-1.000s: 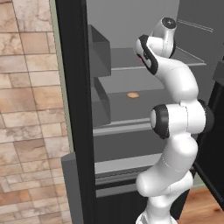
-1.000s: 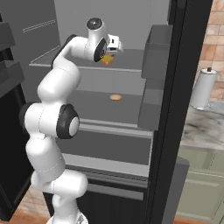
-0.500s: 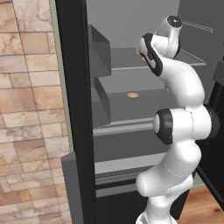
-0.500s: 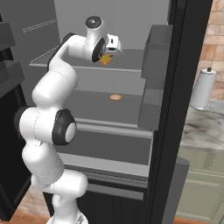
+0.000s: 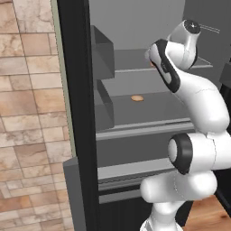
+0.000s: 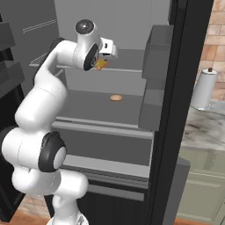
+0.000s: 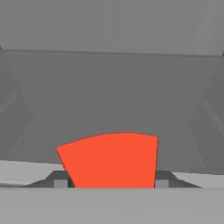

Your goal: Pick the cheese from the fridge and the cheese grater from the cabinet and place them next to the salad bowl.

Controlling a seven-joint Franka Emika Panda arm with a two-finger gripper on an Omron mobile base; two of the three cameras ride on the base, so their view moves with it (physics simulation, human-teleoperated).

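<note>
Red-orange cheese between the claw tips, inside the fridge.
Left base view: the arm reaches to the upper shelf (image 5: 135, 67) of the fridge (image 5: 76, 113); a flat tan disc (image 5: 137, 98) lies mid-shelf below. Right base view: the claw (image 6: 104, 59) meets the cheese (image 6: 101, 64) near the shelf's front edge. Hand view: the cheese (image 7: 111, 159) sits between the tips, seemingly pinched. I judge the grasp is in hand; next, lift and withdraw carefully.

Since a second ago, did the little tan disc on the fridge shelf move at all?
No. The tan disc lies at the same spot on the grey shelf, just as near the door bins as before. The arm moved, not the disc.
</note>
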